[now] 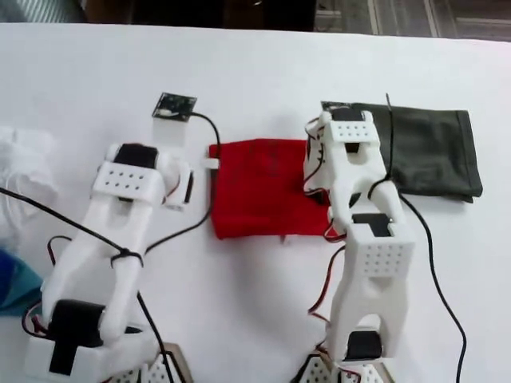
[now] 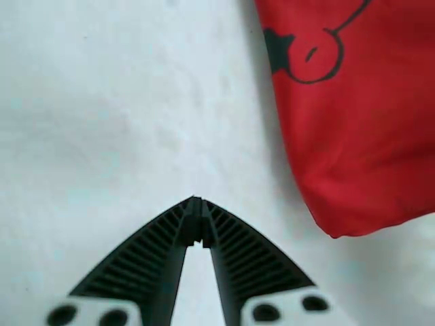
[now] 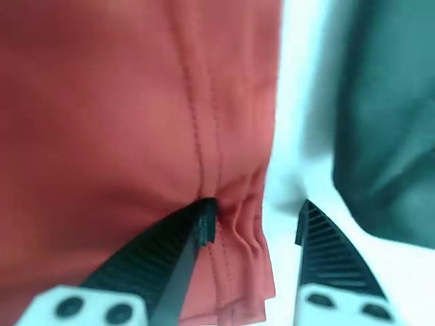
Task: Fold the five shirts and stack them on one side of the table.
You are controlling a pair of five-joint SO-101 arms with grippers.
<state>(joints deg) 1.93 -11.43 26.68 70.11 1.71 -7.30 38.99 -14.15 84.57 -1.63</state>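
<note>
The red shirt lies folded in a rough rectangle near the middle of the table, flat on the white surface. In the left wrist view the red shirt carries a black line print, and one rounded corner of the fold rests on the bare table. The dark shirt lies folded beside it on the right arm's side, with a narrow strip of table between the two. The right gripper sits at the edge of the red shirt that faces the dark shirt. Its jaws are apart. One of the fingers presses on the red fabric next to a stitched seam, and the other is over the white strip between the two shirts. The cloth between the jaws is gathered into small pleats. The left gripper is over bare table just beside the opposite side of the red shirt, with its jaws closed tip to tip and nothing between them. In the high view the right arm covers the near edges of both shirts, and the left arm stands beside the red shirt's other side. At the table edge on the left arm's side lie a crumpled white cloth and a blue cloth. Black cables run along both arms.
</note>
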